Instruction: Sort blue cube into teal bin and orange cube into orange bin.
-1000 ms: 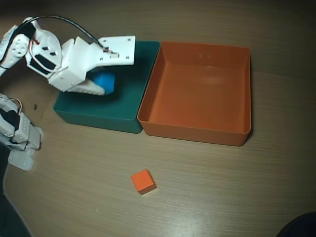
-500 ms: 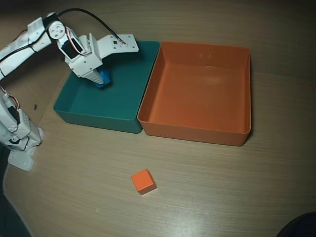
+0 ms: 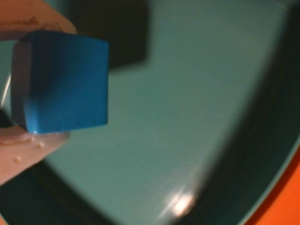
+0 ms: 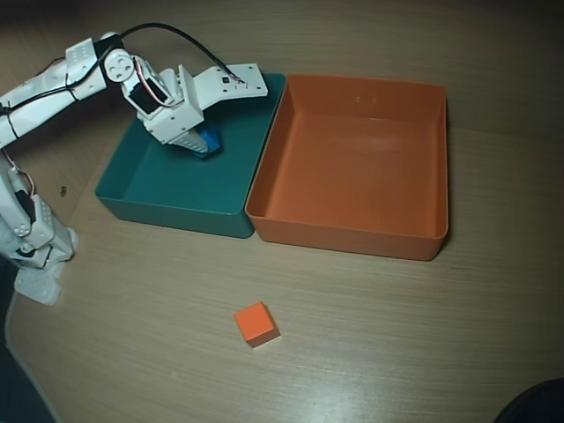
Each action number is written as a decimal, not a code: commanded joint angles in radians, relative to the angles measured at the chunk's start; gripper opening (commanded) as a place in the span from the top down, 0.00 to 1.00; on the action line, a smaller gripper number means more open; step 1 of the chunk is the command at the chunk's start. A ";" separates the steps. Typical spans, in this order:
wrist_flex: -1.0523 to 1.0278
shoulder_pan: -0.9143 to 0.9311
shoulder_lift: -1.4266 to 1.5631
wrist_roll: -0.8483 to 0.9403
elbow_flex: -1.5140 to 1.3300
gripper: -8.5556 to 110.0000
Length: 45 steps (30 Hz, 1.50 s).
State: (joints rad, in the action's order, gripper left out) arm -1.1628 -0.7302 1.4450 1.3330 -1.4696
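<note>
My gripper [image 3: 40, 84] is shut on the blue cube [image 3: 65, 82]. One finger [image 3: 33, 18] presses its top and the other its underside in the wrist view. The cube hangs just above the floor of the teal bin [image 3: 187, 117] and casts a dark shadow on it. From overhead, the gripper [image 4: 203, 143] holds the blue cube [image 4: 211, 141] inside the teal bin [image 4: 167, 211], in its upper middle part. The orange cube [image 4: 256, 323] lies on the table in front of the bins. The orange bin [image 4: 352, 238] stands right of the teal one, touching it.
The white arm reaches in from its base [image 4: 35, 256] at the left edge of the wooden table [image 4: 397, 344]. A strip of the orange bin [image 3: 281, 206] shows in the wrist view's lower right corner. A dark object [image 4: 533, 405] sits at the overhead view's bottom right corner.
The gripper, still holding the blue cube, has shifted a little to the right over the teal bin. The orange cube and both bins have not moved.
</note>
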 commanded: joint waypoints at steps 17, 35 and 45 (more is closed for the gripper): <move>0.028 0.087 0.166 -0.008 0.061 0.71; 0.066 0.624 0.368 0.015 0.063 0.95; 0.351 0.701 0.215 0.451 0.081 0.95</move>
State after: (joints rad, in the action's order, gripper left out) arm -0.8590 -0.0522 1.6674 1.6536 -1.4527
